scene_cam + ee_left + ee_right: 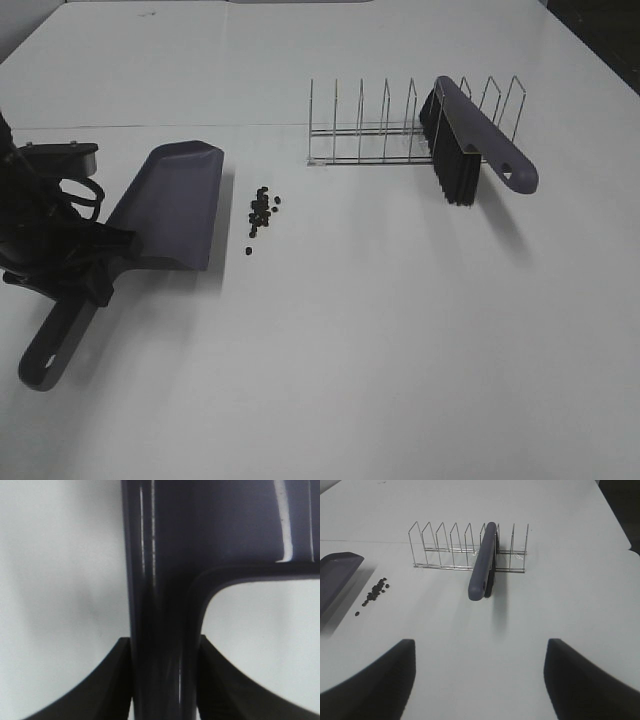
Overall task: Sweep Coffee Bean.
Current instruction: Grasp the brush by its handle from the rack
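The left arm (35,215) reached in from the left edge of the scene, its black wrist angled down toward the table. The left gripper (98,268) was clamped, both fingers (107,685) pressed against the sides of the dustpan handle (48,352). The right gripper (480,680) hung above the table, jaws spread wide, holding nothing.

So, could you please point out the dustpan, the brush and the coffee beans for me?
dustpan (172,205): exterior high view, middle of its scoop.
brush (488,135): exterior high view, on its handle.
coffee beans (260,209): exterior high view, centre of the cluster.
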